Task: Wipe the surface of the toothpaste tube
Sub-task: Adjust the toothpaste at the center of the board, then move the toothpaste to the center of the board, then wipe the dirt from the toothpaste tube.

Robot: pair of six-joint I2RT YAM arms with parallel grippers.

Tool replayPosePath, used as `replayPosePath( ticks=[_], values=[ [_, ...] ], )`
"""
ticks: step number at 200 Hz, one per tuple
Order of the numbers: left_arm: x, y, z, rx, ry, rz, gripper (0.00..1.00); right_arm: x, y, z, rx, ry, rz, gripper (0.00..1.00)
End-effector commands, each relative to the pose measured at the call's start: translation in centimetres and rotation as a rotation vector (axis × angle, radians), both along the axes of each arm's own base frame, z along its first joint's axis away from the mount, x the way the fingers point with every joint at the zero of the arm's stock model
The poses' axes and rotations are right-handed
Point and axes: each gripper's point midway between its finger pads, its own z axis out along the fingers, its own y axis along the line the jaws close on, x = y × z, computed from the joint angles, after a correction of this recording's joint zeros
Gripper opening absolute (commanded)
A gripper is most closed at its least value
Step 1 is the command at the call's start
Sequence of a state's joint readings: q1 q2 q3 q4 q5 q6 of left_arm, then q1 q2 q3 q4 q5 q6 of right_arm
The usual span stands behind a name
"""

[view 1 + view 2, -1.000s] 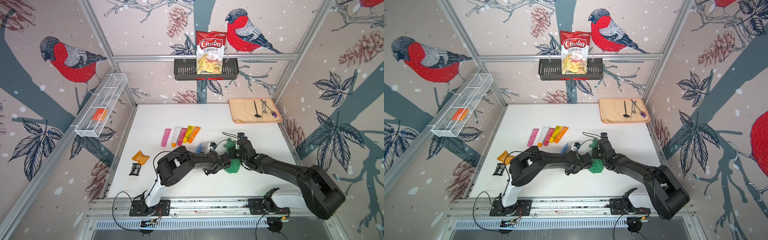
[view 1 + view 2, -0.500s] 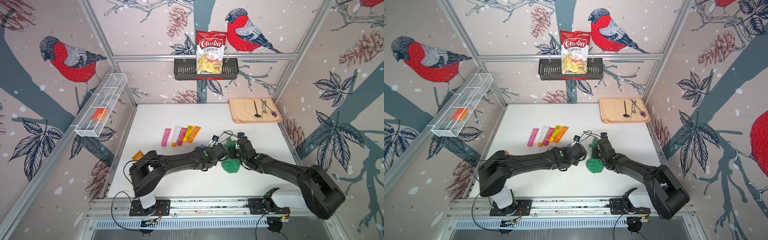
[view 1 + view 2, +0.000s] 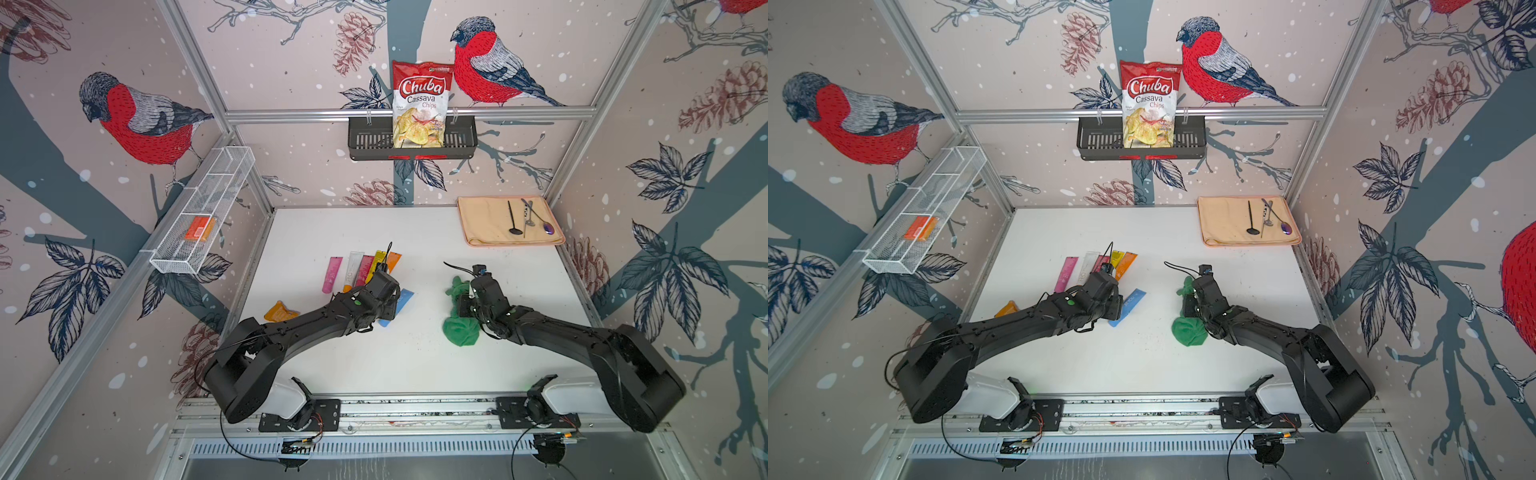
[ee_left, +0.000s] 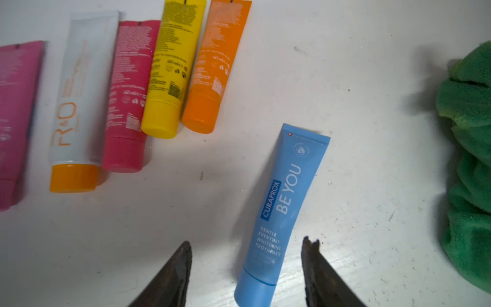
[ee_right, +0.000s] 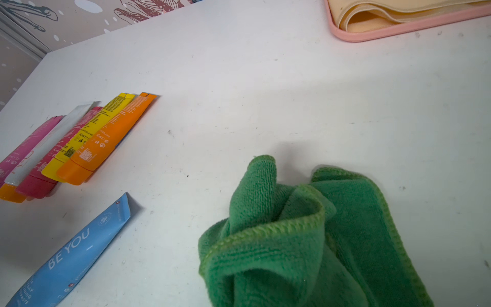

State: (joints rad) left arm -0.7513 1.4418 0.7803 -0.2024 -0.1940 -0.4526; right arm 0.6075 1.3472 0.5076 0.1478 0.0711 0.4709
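Note:
The blue toothpaste tube (image 4: 284, 207) lies flat on the white table, label up, cap towards my left arm; it also shows in both top views (image 3: 400, 304) (image 3: 1130, 304) and in the right wrist view (image 5: 71, 255). My left gripper (image 4: 248, 243) is open, its two dark fingertips either side of the tube's cap end and not touching it. My right gripper (image 3: 464, 306) is shut on the green cloth (image 3: 459, 330) (image 5: 305, 239), which bunches down onto the table to the right of the tube. The cloth hides the right fingers in the right wrist view.
A row of pink, white, red, yellow and orange tubes (image 3: 361, 268) lies just behind the left gripper. An orange packet (image 3: 280, 311) sits at the left edge. A beige mat with utensils (image 3: 509, 222) is at the back right. Wall baskets (image 3: 203, 220) (image 3: 411, 141) hang above.
My left arm has drawn away to the left from the cloth, and its jaws have opened. The blue tube, mostly hidden by my left arm before, now shows more on the table. The right arm has hardly moved.

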Motion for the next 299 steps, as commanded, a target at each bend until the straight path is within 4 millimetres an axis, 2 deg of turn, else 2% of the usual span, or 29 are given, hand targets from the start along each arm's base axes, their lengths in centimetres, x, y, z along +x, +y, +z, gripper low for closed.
replayPosePath(
  ticks=[1, 33, 62, 91, 107, 125, 132, 169, 195, 212, 226, 246, 271, 299],
  values=[
    [0.3, -2.0, -0.3, -0.081, 0.003, -0.086, 0.64, 0.2, 0.4, 0.2, 0.002, -0.005, 0.014, 0.03],
    [0.5, -2.4, -2.7, -0.043, 0.054, -0.106, 0.62, 0.2, 0.4, 0.2, 0.0, -0.004, 0.014, 0.03],
    [0.5, -2.5, -4.0, -0.01, 0.083, -0.121, 0.58, 0.2, 0.4, 0.1, -0.002, -0.003, 0.016, 0.03],
    [-0.2, -2.8, -4.9, 0.001, 0.111, -0.147, 0.48, -0.1, 0.7, 0.6, 0.025, -0.008, 0.031, 0.03],
    [-0.9, -3.3, -5.2, 0.016, 0.117, -0.177, 0.38, -0.6, 1.1, 1.3, 0.066, -0.018, 0.048, 0.03],
    [-1.9, -4.5, -5.0, 0.054, 0.088, -0.218, 0.32, -1.1, 1.1, 1.8, 0.108, -0.028, 0.06, 0.03],
    [-2.3, -5.2, -4.8, 0.055, 0.079, -0.239, 0.3, -1.2, 1.2, 2.7, 0.131, -0.047, 0.065, 0.02],
    [-3.9, -10.8, -2.8, -0.03, 0.018, -0.364, 0.24, -1.9, 1.6, 4.5, 0.203, -0.057, 0.1, 0.03],
    [-4.7, -13.7, -2.7, -0.043, 0.014, -0.434, 0.26, -2.4, 1.4, 5.1, 0.212, -0.061, 0.098, 0.03],
    [-4.6, -14.3, -3.1, -0.04, 0.017, -0.444, 0.37, -2.7, 1.1, 4.9, 0.207, -0.056, 0.094, 0.03],
    [-4.6, -14.4, -2.9, -0.05, 0.009, -0.443, 0.5, -2.9, 0.8, 4.6, 0.2, -0.047, 0.089, 0.03],
    [-4.7, -14.1, -1.9, -0.072, -0.015, -0.435, 0.62, -3.0, 0.6, 4.1, 0.188, -0.032, 0.081, 0.03],
    [-4.5, -12.5, -1.7, -0.023, -0.035, -0.4, 0.64, -3.1, 0.2, 4.0, 0.16, -0.016, 0.071, 0.03],
    [-5.6, -11.7, -1.8, -0.044, -0.033, -0.422, 0.64, -3.1, -0.7, 5.3, 0.129, -0.044, 0.047, 0.03]
  ],
)
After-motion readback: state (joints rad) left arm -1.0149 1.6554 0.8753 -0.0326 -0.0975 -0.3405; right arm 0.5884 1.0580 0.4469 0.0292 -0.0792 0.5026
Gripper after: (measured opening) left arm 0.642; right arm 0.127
